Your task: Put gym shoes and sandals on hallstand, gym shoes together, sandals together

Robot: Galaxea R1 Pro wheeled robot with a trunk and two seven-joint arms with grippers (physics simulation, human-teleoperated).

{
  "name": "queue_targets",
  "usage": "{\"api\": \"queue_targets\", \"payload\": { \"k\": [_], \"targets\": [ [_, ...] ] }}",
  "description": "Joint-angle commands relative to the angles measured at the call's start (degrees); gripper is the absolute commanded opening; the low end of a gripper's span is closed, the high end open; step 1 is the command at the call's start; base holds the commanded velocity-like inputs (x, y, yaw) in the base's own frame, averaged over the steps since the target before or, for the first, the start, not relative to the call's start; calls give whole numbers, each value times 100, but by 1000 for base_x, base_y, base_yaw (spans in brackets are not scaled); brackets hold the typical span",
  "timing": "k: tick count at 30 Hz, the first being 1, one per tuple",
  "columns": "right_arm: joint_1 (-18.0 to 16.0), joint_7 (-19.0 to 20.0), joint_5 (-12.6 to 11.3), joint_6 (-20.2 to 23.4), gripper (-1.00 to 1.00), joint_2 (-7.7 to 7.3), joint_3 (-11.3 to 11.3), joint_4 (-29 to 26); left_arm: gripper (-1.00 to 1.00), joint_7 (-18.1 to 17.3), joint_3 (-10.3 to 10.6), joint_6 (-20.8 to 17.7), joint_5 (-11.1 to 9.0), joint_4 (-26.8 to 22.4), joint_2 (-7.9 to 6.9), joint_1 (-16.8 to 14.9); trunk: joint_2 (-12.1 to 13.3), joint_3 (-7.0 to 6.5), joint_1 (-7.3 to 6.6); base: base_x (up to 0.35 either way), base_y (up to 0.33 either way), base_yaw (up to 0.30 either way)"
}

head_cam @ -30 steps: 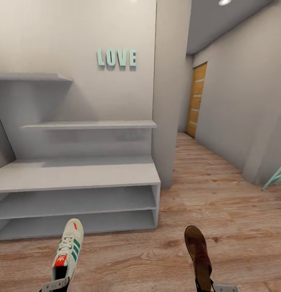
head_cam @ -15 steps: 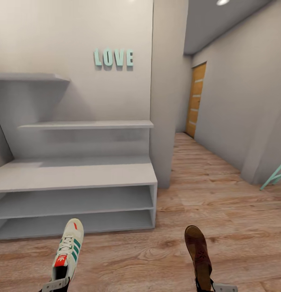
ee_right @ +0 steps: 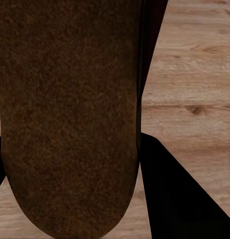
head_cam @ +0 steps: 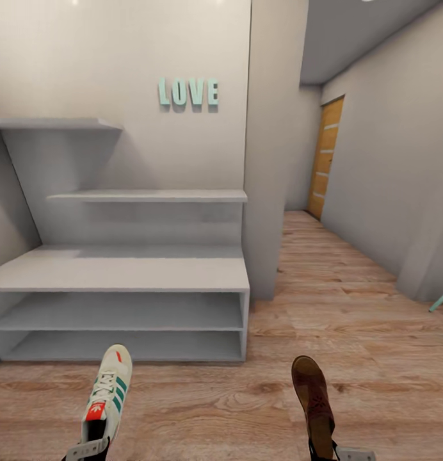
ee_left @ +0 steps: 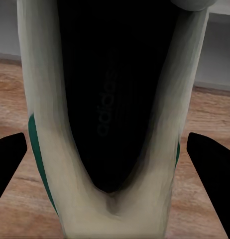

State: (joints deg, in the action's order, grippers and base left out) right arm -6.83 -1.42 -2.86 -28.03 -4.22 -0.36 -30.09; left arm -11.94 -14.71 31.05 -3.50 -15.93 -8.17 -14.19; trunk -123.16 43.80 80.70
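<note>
1. Left gripper [head_cam: 87, 449] pinches a gym shoe [head_cam: 108, 392] at the heel, toe forward; right gripper [head_cam: 340, 454] pinches a sandal [head_cam: 313, 400] the same way. Likely a heel grip so the toes lead into a shelf.
2. Both are carried over the corridor floor [head_cam: 349, 320], short of the hallstand [head_cam: 125, 275], whose shelves are bare.
3. Left wrist view adds the shoe's dark insole [ee_left: 112, 94] between the finger pads [ee_left: 8, 159]; right wrist view adds the sandal's mottled footbed [ee_right: 70, 109].
</note>
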Motion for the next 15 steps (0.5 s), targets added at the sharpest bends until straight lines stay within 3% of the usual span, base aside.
{"api": "queue_targets", "payload": {
  "k": [1,12,15],
  "targets": [
    [-3,-4,-47,-15,-100,-4,9,3,-100,-58,-24,7,-37,3,0,-5,-2,6,-1,-6,-26,40],
    [-3,-7,-55,-17,-100,-22,-41,-5,-100,-88,51,-209,29,-42,39,-93,-2,6,-1,-1,-7,10],
    [-3,-3,-56,-12,-100,-31,-142,-19,-100,-109,121,-690,81,-106,66,-231,-2,6,-1,0,0,0]
  ]
}}
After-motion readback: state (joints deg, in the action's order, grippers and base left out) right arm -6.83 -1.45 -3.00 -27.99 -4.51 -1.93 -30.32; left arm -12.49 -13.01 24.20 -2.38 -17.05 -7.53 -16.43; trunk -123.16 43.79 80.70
